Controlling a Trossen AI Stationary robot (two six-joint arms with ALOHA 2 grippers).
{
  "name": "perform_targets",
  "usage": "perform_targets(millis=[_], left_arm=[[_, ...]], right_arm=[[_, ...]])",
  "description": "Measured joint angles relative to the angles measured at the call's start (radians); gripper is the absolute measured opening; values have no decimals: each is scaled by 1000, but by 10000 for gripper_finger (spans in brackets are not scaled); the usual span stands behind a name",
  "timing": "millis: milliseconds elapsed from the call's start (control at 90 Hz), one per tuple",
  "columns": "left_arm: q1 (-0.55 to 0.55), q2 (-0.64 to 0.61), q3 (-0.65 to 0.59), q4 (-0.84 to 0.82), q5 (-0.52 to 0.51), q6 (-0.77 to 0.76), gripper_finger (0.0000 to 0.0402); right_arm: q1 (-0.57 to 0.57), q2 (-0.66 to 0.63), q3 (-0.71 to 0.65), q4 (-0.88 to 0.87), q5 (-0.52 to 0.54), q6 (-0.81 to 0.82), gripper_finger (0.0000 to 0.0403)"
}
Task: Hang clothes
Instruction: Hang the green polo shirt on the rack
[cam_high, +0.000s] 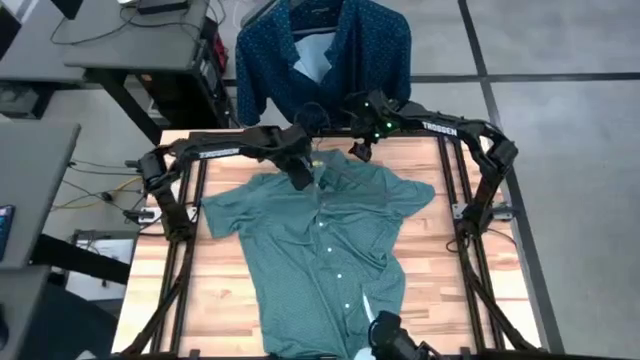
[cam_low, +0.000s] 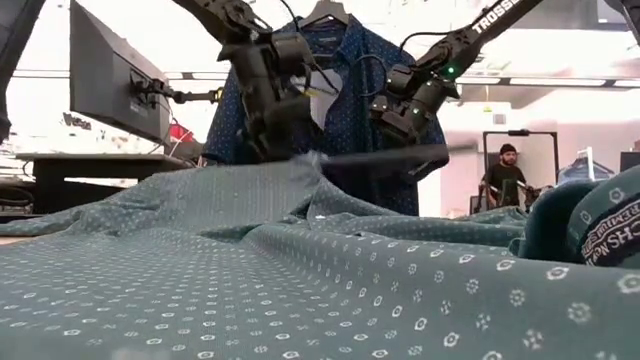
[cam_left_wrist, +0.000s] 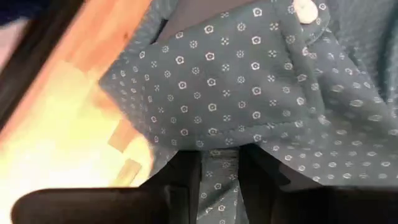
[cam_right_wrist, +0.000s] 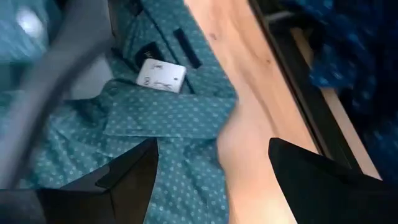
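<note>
Between our left gripper (cam_left_wrist: 221, 177) fingers sat a pinch of the teal shirt (cam_high: 320, 250) collar; our right gripper (cam_right_wrist: 211, 180), just beside, gaped empty. We judged lifting slowly would keep the collar from slipping.

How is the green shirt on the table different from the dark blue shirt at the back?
The teal-green button-up shirt lies spread flat on the wooden table, while the navy dotted shirt already hangs on a hanger beyond the table's far edge. The left gripper pinches the teal-green shirt near its collar; nothing grips the navy one. The teal-green shirt looks lighter in colour. Both have collars, short sleeves and a pattern of tiny pale marks.
</note>
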Motion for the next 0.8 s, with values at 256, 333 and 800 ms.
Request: perform_targets(millis=[256,333,800], left_arm=[[33,-62,-4,-54,-4,32,62],[35,-65,-4,-55,-7,54,62],[18,-66,-4,-67,40,132,62]], right_arm=[[-48,2,-1,-7,-4,154,291],[-45,13,-21,52,-10,165,291],[28,197,-112,297,-93,596,291]])
